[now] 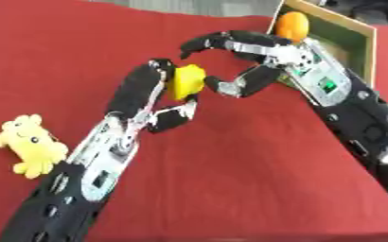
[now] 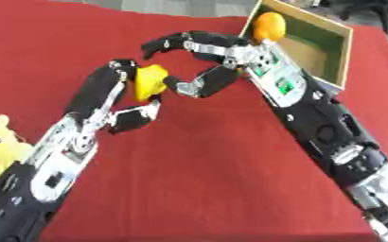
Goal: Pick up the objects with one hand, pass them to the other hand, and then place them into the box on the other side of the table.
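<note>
Left hand [image 1: 152, 97] grips the yellow object [image 1: 186, 81] in curled fingers; right hand [image 1: 260, 56], fingers open and arched, reaches toward it above the worktop [image 1: 230, 179].

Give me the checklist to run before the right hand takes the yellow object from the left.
1. Left hand curled round yellow object: ok.
2. Right hand open around the object, thumb below, fingers above: ok.
3. Right hand closed on it: not ok, not yet gripping.
4. Contact between right thumb and object: cannot tell.
5. Box within reach behind right arm, orange ball at its near wall: ok.
6. Yellow plush toy waiting at left: ok.
</note>
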Motion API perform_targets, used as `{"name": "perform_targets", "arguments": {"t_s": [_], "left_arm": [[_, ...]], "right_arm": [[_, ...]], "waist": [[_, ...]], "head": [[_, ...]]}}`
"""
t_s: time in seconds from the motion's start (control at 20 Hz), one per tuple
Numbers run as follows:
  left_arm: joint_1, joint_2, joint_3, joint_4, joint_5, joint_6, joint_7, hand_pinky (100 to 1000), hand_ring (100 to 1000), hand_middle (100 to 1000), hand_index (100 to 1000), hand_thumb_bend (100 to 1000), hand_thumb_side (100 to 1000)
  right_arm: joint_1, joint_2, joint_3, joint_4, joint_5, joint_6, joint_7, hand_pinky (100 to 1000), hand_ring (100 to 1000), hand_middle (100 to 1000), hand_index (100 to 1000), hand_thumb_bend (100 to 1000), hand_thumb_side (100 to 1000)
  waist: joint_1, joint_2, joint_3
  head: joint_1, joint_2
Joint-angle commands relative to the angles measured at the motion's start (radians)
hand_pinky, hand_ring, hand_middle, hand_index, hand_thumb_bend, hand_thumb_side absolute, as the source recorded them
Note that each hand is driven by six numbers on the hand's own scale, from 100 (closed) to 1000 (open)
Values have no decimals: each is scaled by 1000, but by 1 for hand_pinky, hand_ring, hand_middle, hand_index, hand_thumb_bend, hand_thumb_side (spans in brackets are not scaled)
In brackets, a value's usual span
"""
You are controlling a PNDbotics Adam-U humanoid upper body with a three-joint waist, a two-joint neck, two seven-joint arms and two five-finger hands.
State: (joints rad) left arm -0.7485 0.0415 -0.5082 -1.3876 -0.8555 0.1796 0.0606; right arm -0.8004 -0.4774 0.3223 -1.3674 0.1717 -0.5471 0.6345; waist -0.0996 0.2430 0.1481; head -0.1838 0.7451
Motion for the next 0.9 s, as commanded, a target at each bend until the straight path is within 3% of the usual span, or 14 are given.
{"name": "perform_targets", "arguments": {"t_s": [0.05,0.9], "left_arm": [[-16,-15,7,-15,-1,4,2,618,620,551,598,100,372],[-32,-48,1,-4,7,3,-4,615,618,549,601,100,396]], "right_arm": [[-14,-9,-3,5,20,-291,272,955,1000,849,978,100,565],[-13,0,-4,47,62,-336,272,953,1000,821,953,100,613]], "waist": [[1,-12,-2],[-6,-9,2]], "head": [[-4,3],[-14,7]]}}
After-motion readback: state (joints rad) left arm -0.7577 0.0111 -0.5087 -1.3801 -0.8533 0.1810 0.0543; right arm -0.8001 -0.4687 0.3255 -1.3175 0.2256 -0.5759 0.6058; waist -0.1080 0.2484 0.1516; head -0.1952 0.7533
